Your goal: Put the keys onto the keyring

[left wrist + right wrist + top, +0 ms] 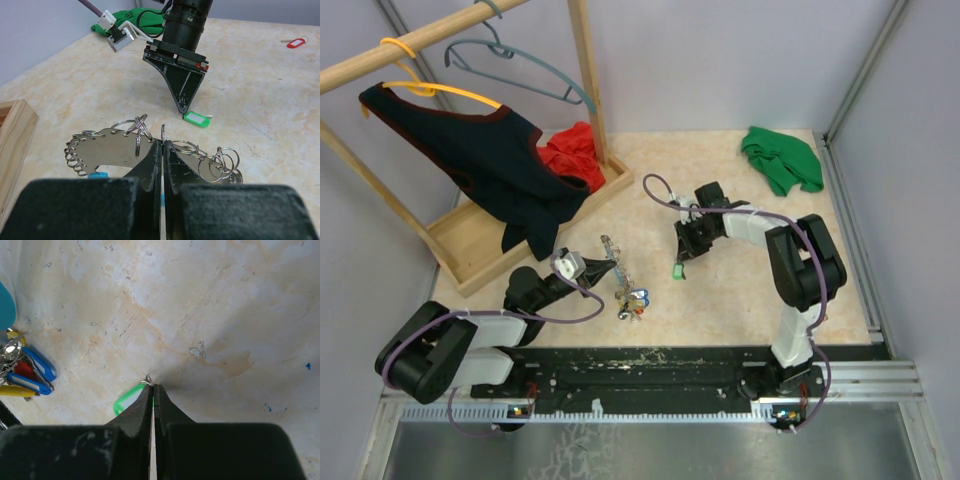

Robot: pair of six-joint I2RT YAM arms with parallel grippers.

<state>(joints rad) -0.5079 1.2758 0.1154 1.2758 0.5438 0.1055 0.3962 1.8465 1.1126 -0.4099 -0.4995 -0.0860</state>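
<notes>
The left gripper (163, 142) is clamped on the keyring (110, 147) — judged thin, springy, slippery wire — and the right gripper (152, 387) is pinched shut on the green key (127, 399), likely light and stiff, by its small ring, on the table (225, 315).

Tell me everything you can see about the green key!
The green key is a small, bright green plastic tag with a thin wire ring at one end. It lies flat on the beige table, partly hidden behind the right tool, whose shut tips seem to pinch its ring. A thin metal shaft shows beside the tag.
</notes>
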